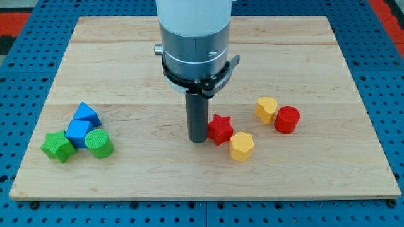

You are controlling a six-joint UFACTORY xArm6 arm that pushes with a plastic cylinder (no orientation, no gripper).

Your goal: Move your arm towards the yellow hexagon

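Observation:
The yellow hexagon (242, 146) lies on the wooden board right of centre, near the view's bottom. My tip (198, 139) rests on the board just left of a red star (220, 128), touching or nearly touching it. The red star sits between my tip and the yellow hexagon, close to the hexagon's upper left. The rod hangs from the grey arm body (193, 38) at the view's top centre.
A second yellow block (267, 109) and a red cylinder (287, 119) sit side by side to the right. At the left is a cluster: blue triangle (86, 114), blue cube (78, 132), green cylinder (99, 143), green star (58, 146). The board (126, 63) lies on a blue pegboard.

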